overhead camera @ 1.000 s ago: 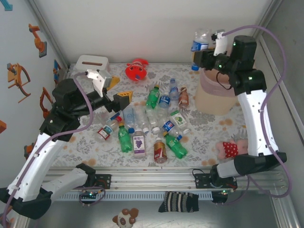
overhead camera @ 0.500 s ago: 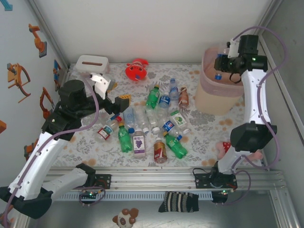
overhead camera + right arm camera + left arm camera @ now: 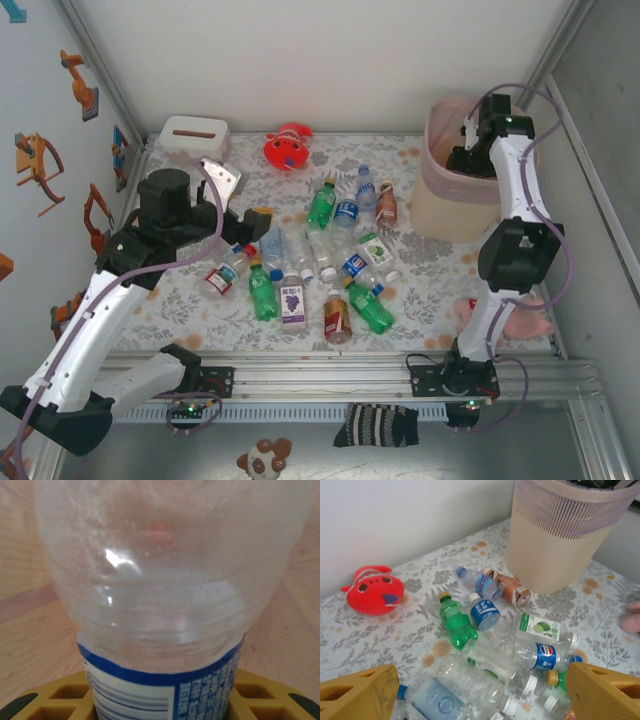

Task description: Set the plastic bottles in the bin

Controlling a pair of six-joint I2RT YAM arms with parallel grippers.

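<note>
Several plastic bottles (image 3: 330, 255) lie in a heap mid-table, clear, green and brown, among them a green one (image 3: 455, 622) and a clear one with a blue label (image 3: 542, 655). My left gripper (image 3: 480, 697) hovers open above the heap's left side, its yellow fingers (image 3: 360, 692) wide apart with nothing between them. The pale pink slatted bin (image 3: 450, 205) stands at the far right. My right arm (image 3: 505, 165) reaches down into the bin. There my right gripper (image 3: 160, 702) is shut on a clear bottle (image 3: 150, 580) with a blue and white label, pink bin wall behind it.
A red plush fish (image 3: 287, 148) lies at the back, and a white tissue box (image 3: 192, 132) sits in the back left corner. A pink and red plush toy (image 3: 490, 315) rests near the right arm's base. White walls enclose the table.
My right arm has carried the bottle from above the bin's left rim down inside the bin. The left arm has shifted slightly to the front and lower over the heap, still open.
</note>
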